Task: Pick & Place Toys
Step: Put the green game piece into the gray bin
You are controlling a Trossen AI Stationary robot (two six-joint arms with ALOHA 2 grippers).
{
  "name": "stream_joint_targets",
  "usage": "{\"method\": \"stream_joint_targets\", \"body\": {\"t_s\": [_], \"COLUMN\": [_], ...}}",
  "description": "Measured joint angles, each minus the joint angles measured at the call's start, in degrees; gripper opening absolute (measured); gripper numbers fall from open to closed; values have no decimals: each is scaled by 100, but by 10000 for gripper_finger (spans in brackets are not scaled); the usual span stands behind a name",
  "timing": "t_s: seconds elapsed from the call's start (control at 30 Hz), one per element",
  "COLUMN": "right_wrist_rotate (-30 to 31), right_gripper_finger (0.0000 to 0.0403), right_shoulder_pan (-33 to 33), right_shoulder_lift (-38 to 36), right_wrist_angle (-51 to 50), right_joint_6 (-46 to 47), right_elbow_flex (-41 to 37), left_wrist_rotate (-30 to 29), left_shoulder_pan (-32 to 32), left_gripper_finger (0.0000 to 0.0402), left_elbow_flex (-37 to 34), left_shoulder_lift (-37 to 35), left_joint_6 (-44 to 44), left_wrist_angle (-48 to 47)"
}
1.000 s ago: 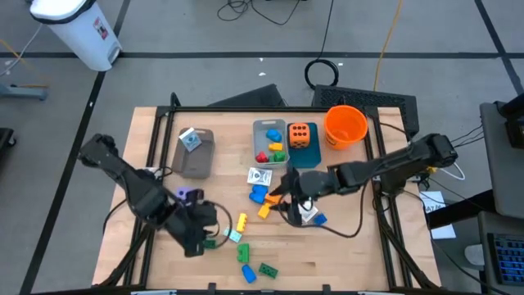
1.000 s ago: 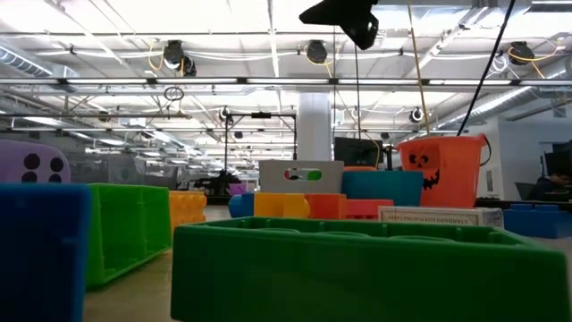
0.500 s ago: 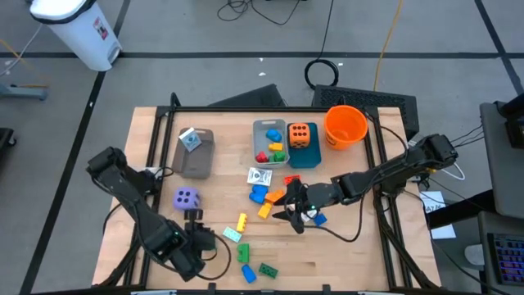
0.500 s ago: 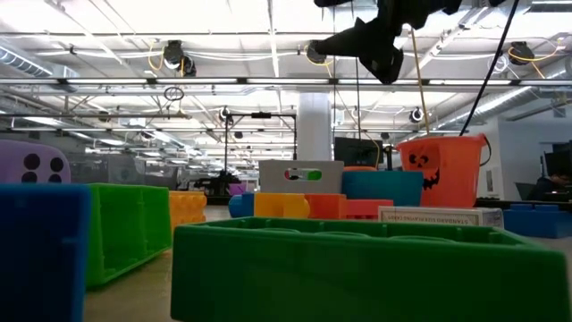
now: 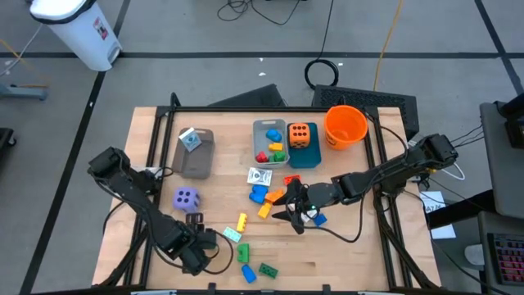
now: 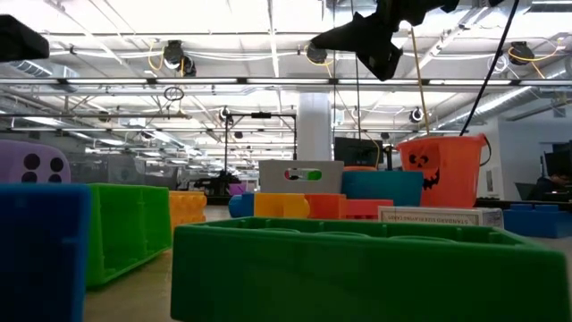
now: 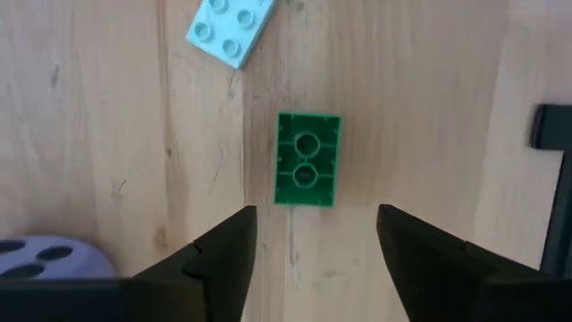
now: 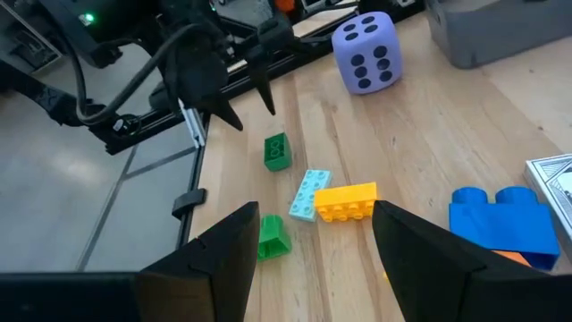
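Note:
My left gripper points straight down near the table's near left edge, open. A small green brick lies hollow side up on the wood just beyond its fingertips, untouched. Beside it lie a pale blue brick and the purple die. Open and holding nothing, my right gripper hovers over the table's middle, aimed toward the left arm. Yellow, blue and green bricks lie loose on the wood.
At the back stand a grey bin, a second grey bin holding bricks, a teal bin with the orange die, and the orange bucket. A white packet lies mid-table. Bare wood shows at the near right.
My left gripper has dropped and gone toward the table's near edge, uncovering the purple die, and now hangs over the small green brick. My right gripper sank a little toward the near edge, then kept still.

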Motion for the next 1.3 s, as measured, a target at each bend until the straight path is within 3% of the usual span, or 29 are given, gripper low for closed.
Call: {"method": "stream_joint_targets", "body": {"t_s": [0.3, 0.87, 1.3], "right_wrist_rotate": [2, 299, 297], "right_gripper_finger": [210, 210, 210], "right_shoulder_pan": [-2, -4, -181], "right_shoulder_lift": [0, 0, 0], "right_wrist_angle": [-35, -38, -38], "right_joint_6": [39, 42, 42], "right_elbow_flex": [0, 0, 0], "left_wrist_rotate": [-85, -92, -94], "left_shoulder_pan": [28, 190, 188], "left_gripper_finger": [286, 287, 272], "left_elbow_flex": [-445, -1224, -1346], "left_shoulder_lift": [0, 0, 0], "left_joint_6": [170, 109, 107], "left_wrist_angle": [625, 1912, 1943]}}
